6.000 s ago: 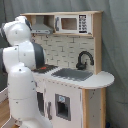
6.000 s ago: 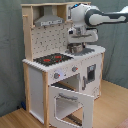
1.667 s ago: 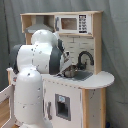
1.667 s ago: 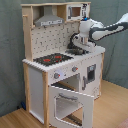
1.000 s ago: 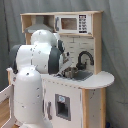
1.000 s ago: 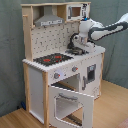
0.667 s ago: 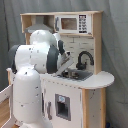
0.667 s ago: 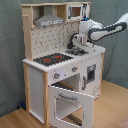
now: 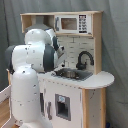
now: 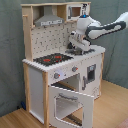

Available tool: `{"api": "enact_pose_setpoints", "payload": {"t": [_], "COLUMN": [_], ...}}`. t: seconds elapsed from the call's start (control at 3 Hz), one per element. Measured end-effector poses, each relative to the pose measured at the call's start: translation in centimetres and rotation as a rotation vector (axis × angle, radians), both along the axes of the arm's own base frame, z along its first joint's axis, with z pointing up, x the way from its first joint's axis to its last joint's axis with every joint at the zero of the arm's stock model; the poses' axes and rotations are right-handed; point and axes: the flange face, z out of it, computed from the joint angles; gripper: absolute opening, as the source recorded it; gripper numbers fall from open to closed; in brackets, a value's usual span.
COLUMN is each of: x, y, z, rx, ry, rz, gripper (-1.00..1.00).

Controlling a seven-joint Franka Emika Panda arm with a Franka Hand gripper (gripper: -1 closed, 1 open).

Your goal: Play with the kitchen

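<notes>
- In the first exterior view we stand near, behind the arm point(image 9: 30, 75), facing the kitchen point(image 9: 80, 55) at its sink point(image 9: 72, 74) end
- In the second exterior view we face the kitchen's stove point(image 10: 51, 59) end, slightly farther off
- Both exterior views share the worktop point(image 10: 95, 50)

A dull grey-green fabric curtain point(image 10: 11, 60) hangs behind the scene in both exterior views, falling in soft vertical folds from the top edge down to the floor. In the second exterior view, a light brown wood-look floor point(image 10: 112, 112) spreads across the near right and reaches round to the near left corner. In the first exterior view the same curtain point(image 9: 116, 45) fills the far right. The light is even and soft, without hard shadows.
</notes>
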Motion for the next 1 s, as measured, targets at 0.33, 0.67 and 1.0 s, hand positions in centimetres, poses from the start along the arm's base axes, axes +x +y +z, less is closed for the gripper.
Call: {"api": "enact_pose_setpoints", "payload": {"t": [0.33,0.67,1.0], "x": [-1.0,-1.8,-3.7], "y": [0.6,0.1,1.7], "z": [2.4,4.4,5.9], "rx": [0.008,0.015,0.013], "ry": [0.027,0.057,0.081], "rz": [0.002,0.001,0.015], "gripper": [1.0,1.0,1.0]}}
